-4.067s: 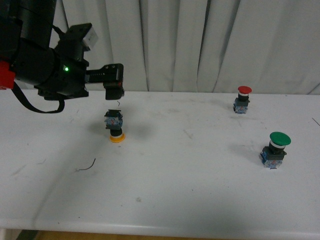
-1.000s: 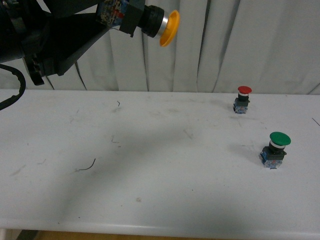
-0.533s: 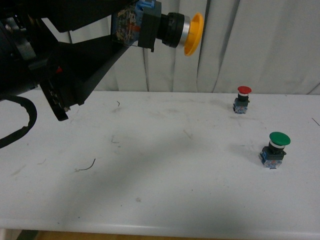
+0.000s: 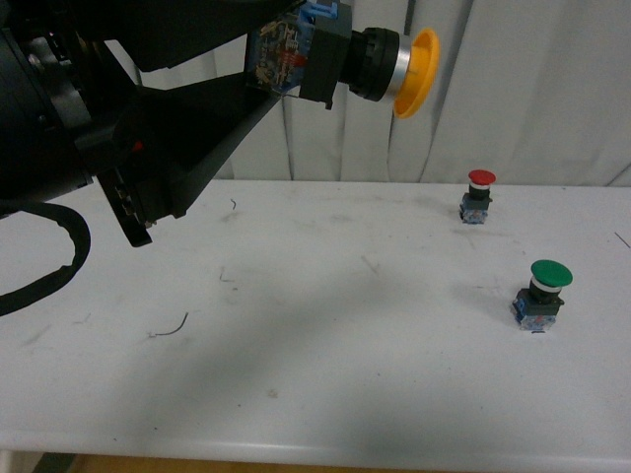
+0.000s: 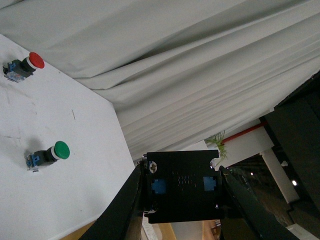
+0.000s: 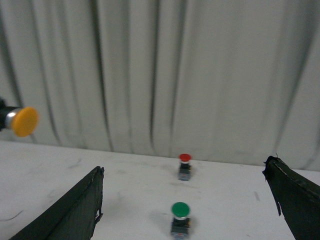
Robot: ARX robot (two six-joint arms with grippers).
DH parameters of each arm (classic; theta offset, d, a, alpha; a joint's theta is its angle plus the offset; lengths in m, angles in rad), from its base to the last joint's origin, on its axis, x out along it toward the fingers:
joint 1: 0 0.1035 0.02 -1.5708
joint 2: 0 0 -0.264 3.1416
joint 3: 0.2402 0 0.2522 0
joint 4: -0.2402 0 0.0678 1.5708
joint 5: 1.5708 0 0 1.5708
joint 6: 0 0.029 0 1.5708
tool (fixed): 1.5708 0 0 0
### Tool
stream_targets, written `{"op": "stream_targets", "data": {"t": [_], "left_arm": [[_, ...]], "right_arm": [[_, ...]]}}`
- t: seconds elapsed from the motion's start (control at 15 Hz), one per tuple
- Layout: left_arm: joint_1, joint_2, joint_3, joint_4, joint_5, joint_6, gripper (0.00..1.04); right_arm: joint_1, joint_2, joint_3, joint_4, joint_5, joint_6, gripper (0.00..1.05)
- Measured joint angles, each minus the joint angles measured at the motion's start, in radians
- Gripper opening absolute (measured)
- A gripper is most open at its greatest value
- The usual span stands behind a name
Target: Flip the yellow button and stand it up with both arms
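Note:
In the front view my left gripper (image 4: 281,59) is shut on the yellow button (image 4: 365,64) and holds it high above the table, lying sideways with its orange-yellow cap pointing right. In the left wrist view the button's black and blue contact block (image 5: 182,186) sits between the two fingers. The cap also shows at the far left of the right wrist view (image 6: 24,121). My right gripper (image 6: 192,207) is open and empty, its fingers spread wide above the table; it is not seen in the front view.
A red-capped button (image 4: 478,195) stands at the back right of the white table (image 4: 325,345), and a green-capped button (image 4: 541,294) stands nearer on the right. Both show in the right wrist view, red (image 6: 185,166) and green (image 6: 180,216). A grey curtain hangs behind.
My left gripper picked the yellow button up from the table, turned it sideways, and has carried it up and to the right, closer to the camera.

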Motion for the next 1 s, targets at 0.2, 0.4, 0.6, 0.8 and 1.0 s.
{"op": "stream_targets", "data": {"t": [0.2, 0.4, 0.6, 0.8, 1.0], "left_arm": [[-0.021, -0.003, 0.031, 0.0, -0.002, 0.04, 0.35], [-0.024, -0.003, 0.041, 0.0, -0.002, 0.047, 0.35], [-0.02, -0.003, 0.043, 0.0, -0.002, 0.05, 0.35], [-0.02, -0.002, 0.043, 0.0, -0.002, 0.051, 0.35], [-0.026, 0.001, 0.044, 0.0, -0.002, 0.056, 0.35]], "right_arm": [[0.08, 0.803, 0.18, 0.801, -0.124, 0.102, 0.98], [0.145, 0.978, 0.318, 0.889, -0.148, 0.192, 0.98], [0.19, 1.081, 0.396, 0.923, -0.232, 0.377, 0.98], [0.228, 1.229, 0.407, 0.925, -0.33, 0.774, 0.98], [0.269, 1.371, 0.409, 0.921, -0.334, 1.16, 0.98]]}}
